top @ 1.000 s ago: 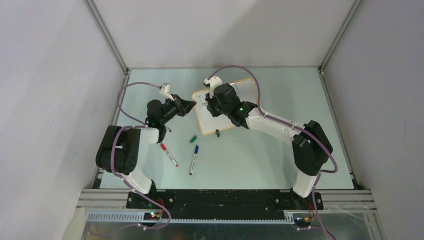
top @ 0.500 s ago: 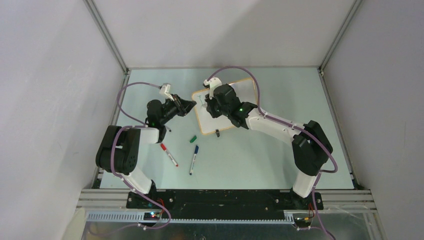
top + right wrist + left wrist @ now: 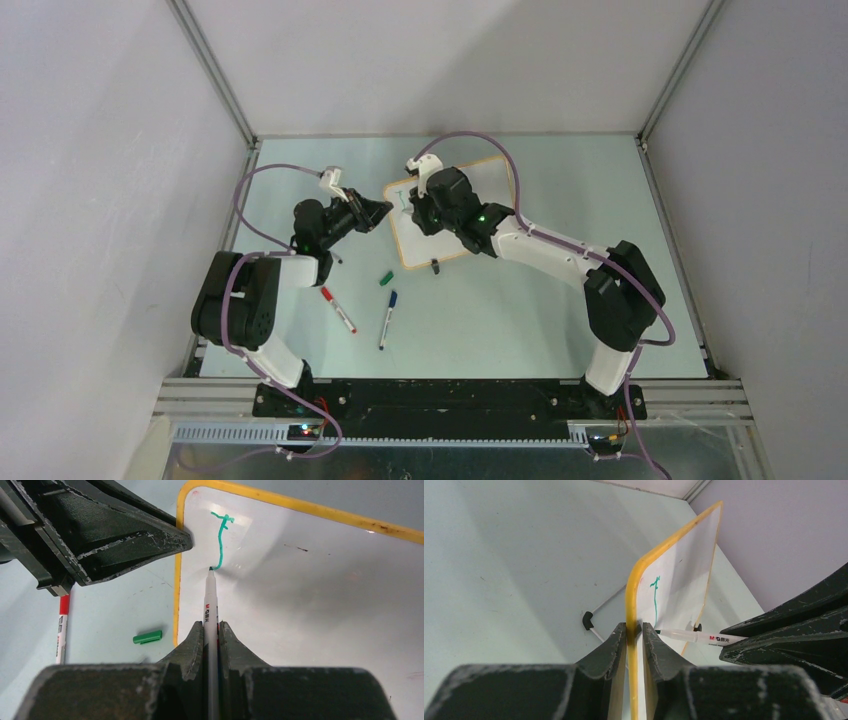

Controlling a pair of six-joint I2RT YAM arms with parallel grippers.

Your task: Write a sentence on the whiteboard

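Observation:
The whiteboard (image 3: 415, 245) with its orange-yellow frame stands tilted at the table's middle back. My left gripper (image 3: 634, 627) is shut on its left frame edge (image 3: 630, 605), one finger on each side. My right gripper (image 3: 211, 625) is shut on a white marker (image 3: 210, 600) and hovers over the board's upper left corner (image 3: 418, 210). The marker's tip touches the white surface (image 3: 310, 580) at the lower end of a green stroke (image 3: 220, 545). Of the sentence, only this single hooked stroke (image 3: 655, 600) shows, near the top left corner.
A green cap (image 3: 386, 278) lies on the table just left of the board's lower edge. A red marker (image 3: 338, 310) and a blue marker (image 3: 387, 318) lie nearer the arm bases. A black clip foot (image 3: 436, 266) sticks out below the board.
The marker tip has crept slightly down the board and the green stroke looks a little longer. The left arm and the board have stayed where they were.

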